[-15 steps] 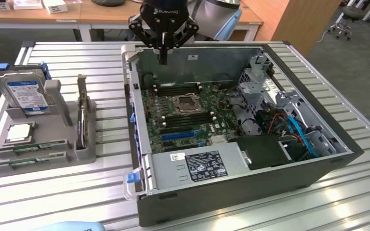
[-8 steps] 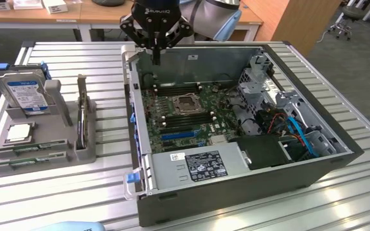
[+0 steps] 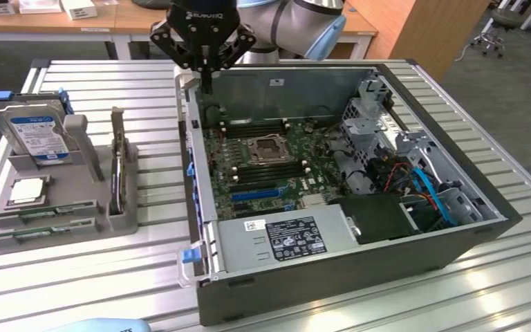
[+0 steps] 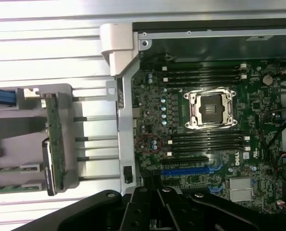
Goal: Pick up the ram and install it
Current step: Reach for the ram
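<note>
Above the far end of the left wall of the open computer case (image 3: 339, 283), in the exterior view, the gripper (image 3: 207, 86) hangs with its fingers drawn together into one thin tip, nothing between them. What I take for the ram (image 3: 117, 173) stands on edge in the grey holder (image 3: 81, 176), well apart toward the exterior view's left and near the hard drive (image 3: 33, 135). Closed fingers brought down on so thin an upright edge would likely knock or jam it in its slot. An off-centre grip could let it tilt. In the wrist view, the black memory slots (image 4: 208, 139) lie just beside the open CPU socket (image 4: 211, 109). A stick brought in skewed could miss a slot, strike the socket, or sit unlatched.
</note>
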Controlling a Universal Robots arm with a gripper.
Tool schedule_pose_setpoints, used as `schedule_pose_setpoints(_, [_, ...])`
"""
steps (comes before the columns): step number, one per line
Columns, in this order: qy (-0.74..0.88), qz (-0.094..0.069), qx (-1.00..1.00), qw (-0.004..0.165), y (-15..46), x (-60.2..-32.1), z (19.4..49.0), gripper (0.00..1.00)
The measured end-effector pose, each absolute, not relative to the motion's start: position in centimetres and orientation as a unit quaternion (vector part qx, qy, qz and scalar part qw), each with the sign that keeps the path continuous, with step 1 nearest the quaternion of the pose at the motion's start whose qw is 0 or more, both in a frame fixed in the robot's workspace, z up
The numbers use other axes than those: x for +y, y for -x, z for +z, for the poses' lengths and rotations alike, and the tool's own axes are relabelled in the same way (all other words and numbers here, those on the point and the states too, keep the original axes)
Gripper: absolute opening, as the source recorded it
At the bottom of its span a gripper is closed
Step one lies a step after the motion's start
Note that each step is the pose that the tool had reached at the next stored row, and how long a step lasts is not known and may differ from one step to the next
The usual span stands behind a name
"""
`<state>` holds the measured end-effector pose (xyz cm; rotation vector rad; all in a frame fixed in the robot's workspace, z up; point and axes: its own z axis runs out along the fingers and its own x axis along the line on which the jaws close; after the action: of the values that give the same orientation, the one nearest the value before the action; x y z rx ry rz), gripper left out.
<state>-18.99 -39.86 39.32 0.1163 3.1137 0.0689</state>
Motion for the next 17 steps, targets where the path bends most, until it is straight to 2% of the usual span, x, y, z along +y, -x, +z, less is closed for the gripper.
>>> schedule_pose_setpoints(17, [-0.037, 0.022, 0.999, 0.012, 24.0, -39.7, 39.3, 0.10])
